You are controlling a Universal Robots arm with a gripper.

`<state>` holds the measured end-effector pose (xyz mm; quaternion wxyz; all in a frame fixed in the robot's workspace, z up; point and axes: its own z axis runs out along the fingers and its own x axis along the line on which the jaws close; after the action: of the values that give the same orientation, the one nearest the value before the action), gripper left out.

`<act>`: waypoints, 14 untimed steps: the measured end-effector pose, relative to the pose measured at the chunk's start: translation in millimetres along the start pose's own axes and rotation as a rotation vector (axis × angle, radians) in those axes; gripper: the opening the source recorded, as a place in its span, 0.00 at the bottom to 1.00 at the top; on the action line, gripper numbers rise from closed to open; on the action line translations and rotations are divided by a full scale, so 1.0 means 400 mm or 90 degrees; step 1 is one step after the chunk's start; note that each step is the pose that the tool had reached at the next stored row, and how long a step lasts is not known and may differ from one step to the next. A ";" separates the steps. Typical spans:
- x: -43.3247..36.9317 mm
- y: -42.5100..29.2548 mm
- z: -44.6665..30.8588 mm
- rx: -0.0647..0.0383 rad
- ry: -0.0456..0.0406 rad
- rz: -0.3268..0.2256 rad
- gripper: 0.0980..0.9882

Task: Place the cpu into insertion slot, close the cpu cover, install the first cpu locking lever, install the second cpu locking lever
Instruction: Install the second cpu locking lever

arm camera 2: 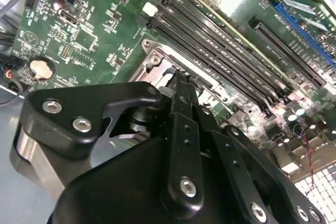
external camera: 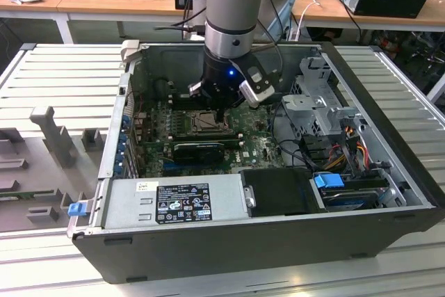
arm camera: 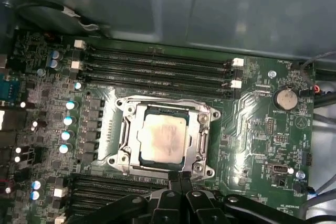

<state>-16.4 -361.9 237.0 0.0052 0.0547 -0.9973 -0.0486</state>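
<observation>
An open PC case [external camera: 389, 123] is seen lying on its side on a slatted metal bench [external camera: 62, 74] in the exterior view, w/ desks behind. The UR arm [external camera: 233, 12] is lowered vertically into the case over the green motherboard [arm camera: 262, 108]. A power supply [external camera: 177, 201] is set along the case's near edge, and a drive cage [external camera: 316, 92] w/ cables is seen toward the exterior view's right.

On the board, long black memory slots [arm camera: 157, 69] are laid in rows beside the insertion slot [arm camera: 123, 129], and a coin battery [arm camera: 286, 98] is mounted well apart from it.

The cpu cover [arm camera: 202, 129] is seen lying flat over the socket in the first wrist view, its metal frame around the cpu [arm camera: 161, 139]. The cpu is seated in the socket, its pale top shown through the cover's square window.

The gripper [arm camera: 179, 176] is held just at the socket's edge, approx. touching the frame. Its fingers [arm camera 2: 181, 108] are pressed together, tips closed w/ no gap, and nothing is seen held between them.
</observation>
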 end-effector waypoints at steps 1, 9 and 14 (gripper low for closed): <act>0.001 -0.009 -0.001 -0.007 -0.0004 0.000 0.01; 0.026 -0.040 -0.001 -0.024 -0.0022 0.000 0.01; 0.027 -0.043 0.000 -0.024 -0.0022 0.000 0.01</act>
<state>-25.3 -380.1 235.5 0.0045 0.0548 -0.9962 -0.0671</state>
